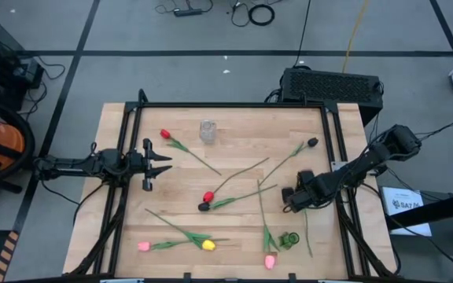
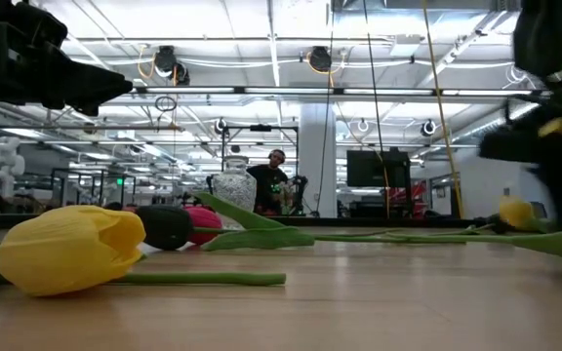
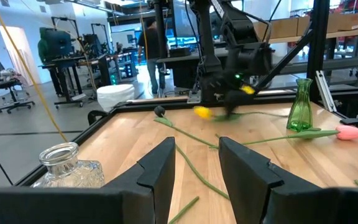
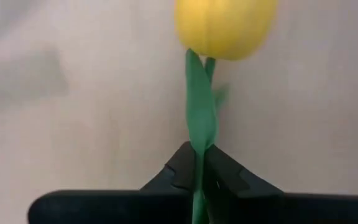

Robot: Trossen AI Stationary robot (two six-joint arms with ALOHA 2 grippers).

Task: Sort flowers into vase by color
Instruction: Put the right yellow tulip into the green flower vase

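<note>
Right tool (image 4: 199, 177) clenched on stem of yellow tulip (image 4: 225, 28), pads meeting just below the head; seen from above, low over the table (image 1: 234, 126) near its right edge. Left tool (image 3: 194, 165) released, fingers apart on nothing, waiting by the left edge.

Other flowers lying loose on the wood: red one (image 1: 164, 134) toward the far left corner, red (image 1: 208, 196) and dark (image 1: 203, 207) heads side by side mid-table, dark one (image 1: 312, 142) toward the far right, pink (image 1: 143, 246) and second yellow (image 1: 208, 245) along the near edge, another pink (image 1: 270, 262) beside green vase (image 1: 289, 240) at the near right. Clear glass vase (image 1: 208, 130) by the far edge.

Handling, as a judgement: very light; stem thin and springy, likely to droop or swing from one end; plastic skin probably slick, head soft. Hold near the head steadies the bloom but leaves the long tail trailing. Mid-stem hold probably better for dropping the stem end into a narrow neck.
</note>
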